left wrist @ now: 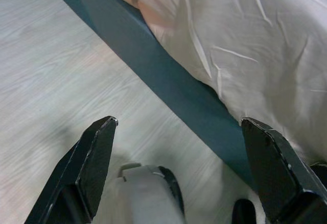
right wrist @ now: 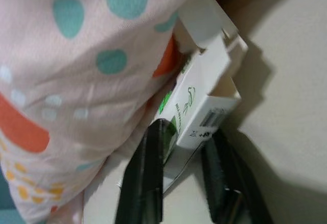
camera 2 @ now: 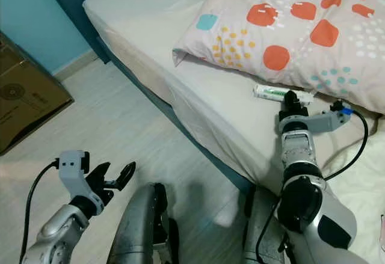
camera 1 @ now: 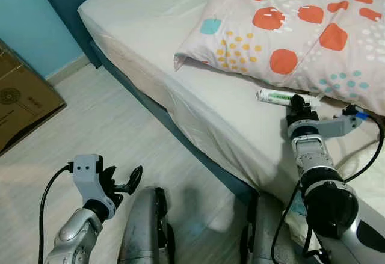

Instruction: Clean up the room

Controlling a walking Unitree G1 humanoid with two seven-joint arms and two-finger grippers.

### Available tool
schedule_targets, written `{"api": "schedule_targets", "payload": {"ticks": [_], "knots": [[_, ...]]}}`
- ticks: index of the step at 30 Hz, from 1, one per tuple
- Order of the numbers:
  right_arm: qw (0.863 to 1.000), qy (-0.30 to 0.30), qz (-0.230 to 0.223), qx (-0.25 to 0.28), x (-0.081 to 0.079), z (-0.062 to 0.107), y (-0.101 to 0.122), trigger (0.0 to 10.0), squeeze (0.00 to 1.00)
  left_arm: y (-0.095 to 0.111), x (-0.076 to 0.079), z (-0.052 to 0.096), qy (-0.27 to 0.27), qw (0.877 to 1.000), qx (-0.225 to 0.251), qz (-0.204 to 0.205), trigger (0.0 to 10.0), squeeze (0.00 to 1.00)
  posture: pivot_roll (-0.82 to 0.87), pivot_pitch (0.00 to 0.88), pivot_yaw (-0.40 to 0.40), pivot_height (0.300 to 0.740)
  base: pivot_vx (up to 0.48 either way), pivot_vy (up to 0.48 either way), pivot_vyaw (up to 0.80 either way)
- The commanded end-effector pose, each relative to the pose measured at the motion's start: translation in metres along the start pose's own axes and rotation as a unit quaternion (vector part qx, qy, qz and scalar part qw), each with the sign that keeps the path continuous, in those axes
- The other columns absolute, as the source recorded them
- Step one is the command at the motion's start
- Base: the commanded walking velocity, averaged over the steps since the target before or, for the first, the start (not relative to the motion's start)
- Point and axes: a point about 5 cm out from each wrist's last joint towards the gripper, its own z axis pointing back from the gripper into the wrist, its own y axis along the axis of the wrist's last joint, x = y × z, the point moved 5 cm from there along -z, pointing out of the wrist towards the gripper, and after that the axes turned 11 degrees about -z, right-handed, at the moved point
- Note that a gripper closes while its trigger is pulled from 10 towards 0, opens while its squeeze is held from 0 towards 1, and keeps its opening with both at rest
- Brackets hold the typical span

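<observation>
We reach our right gripper (right wrist: pixel 181 157) out over the bed (camera 1: pixel 150 47), and its two black fingers (right wrist: pixel 145 178) stand a little apart with the near end of a small white carton with green print (right wrist: pixel 202 109) between them; whether the pads press on the carton we cannot tell, though one finger overlaps its printed face and the other lies just beside its barcoded end; the carton's far end, with its flaps open, points away from the fingertips and lies beside the edge of the spotted pillow (camera 1: pixel 301 29); the pillow, pale with orange, teal and yellow dots, lies just beyond the fingers and alongside the carton; the carton rests flat on the cream sheet (camera 1: pixel 204 107), close to the bed's near side. Our left gripper (left wrist: pixel 179 168) hangs low over the pale wood floor (camera 1: pixel 102 125) beside the dark blue bed frame (left wrist: pixel 163 76); its fingers (left wrist: pixel 89 168) are spread wide with nothing between them; a cardboard box (camera 1: pixel 24 98) stands on the floor well away from them, by the blue wall (camera 1: pixel 30 17).
</observation>
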Motion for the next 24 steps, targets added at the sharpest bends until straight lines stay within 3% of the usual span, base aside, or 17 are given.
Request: {"api": "schedule_targets", "payload": {"ticks": [1, 3, 6, 8, 9, 10, 11, 12, 13, 16, 24], "knots": [[0.999, -0.036, 0.006, -0.037, 0.028, 0.014, -0.019, 0.0, 0.00, -0.015, -0.002, 0.005, 0.009, 1.000, -0.025, 0.014, 10.0, 0.00, 0.21, 0.461, 0.076, 0.571, 0.000, 0.000, 0.00], [0.995, 0.019, 0.014, -0.093, 0.023, 0.022, -0.045, 0.0, 0.00, -0.014, 0.002, -0.004, 0.009, 1.000, -0.018, 0.022, 10.0, 0.00, 0.17, 0.414, 0.053, 0.571, 0.000, 0.000, 0.00], [0.991, 0.050, 0.009, -0.123, 0.020, 0.028, -0.059, 0.0, 0.00, -0.012, 0.004, -0.009, 0.009, 1.000, -0.013, 0.026, 10.0, 0.00, 0.15, 0.388, 0.039, 0.571, 0.000, 0.000, 0.00], [0.979, 0.106, 0.005, -0.177, 0.012, 0.039, -0.084, 0.0, 0.00, -0.011, 0.004, -0.020, 0.013, 0.999, -0.005, 0.029, 10.0, 0.00, 0.12, 0.351, 0.025, 0.571, 0.000, 0.000, 0.00], [0.979, 0.106, 0.005, -0.177, 0.012, 0.039, -0.084, 0.0, 0.00, -0.011, 0.004, -0.020, 0.013, 0.999, -0.005, 0.029, 10.0, 0.00, 0.12, 0.351, 0.025, 0.571, 0.000, 0.000, 0.00], [0.966, 0.139, 0.010, -0.216, 0.008, 0.049, -0.102, 0.0, 0.00, -0.009, 0.001, -0.026, 0.020, 0.999, 0.000, 0.032, 10.0, 0.00, 0.10, 0.306, 0.011, 0.571, 0.000, 0.000, 0.00], [0.966, 0.139, 0.010, -0.216, 0.008, 0.049, -0.102, 0.0, 0.00, -0.009, 0.001, -0.026, 0.020, 0.999, 0.000, 0.032, 10.0, 0.00, 0.10, 0.306, 0.011, 0.571, 0.000, 0.000, 0.00], [0.953, 0.164, 0.005, -0.253, 0.004, 0.061, -0.122, 0.0, 0.00, -0.008, -0.003, -0.033, 0.029, 0.999, 0.005, 0.036, 10.0, 0.00, 0.08, 0.277, 0.003, 0.571, 0.000, 0.000, 0.00], [0.953, 0.164, 0.005, -0.253, 0.004, 0.061, -0.122, 0.0, 0.00, -0.008, -0.003, -0.033, 0.029, 0.999, 0.005, 0.036, 10.0, 0.00, 0.08, 0.277, 0.003, 0.571, 0.000, 0.000, 0.00], [0.927, 0.193, 0.024, -0.321, 0.001, 0.087, -0.163, 0.0, 0.00, -0.003, -0.012, -0.046, 0.048, 0.998, 0.016, 0.038, 10.0, 0.00, 0.06, 0.212, -0.010, 0.571, 0.000, 0.000, 0.00], [0.928, 0.192, 0.031, -0.319, -0.001, 0.083, -0.164, 0.0, 0.00, 0.004, -0.019, -0.064, 0.065, 0.997, 0.030, 0.038, 10.0, 0.00, 0.04, 0.124, -0.019, 0.591, 0.000, 0.000, 0.00]]}}
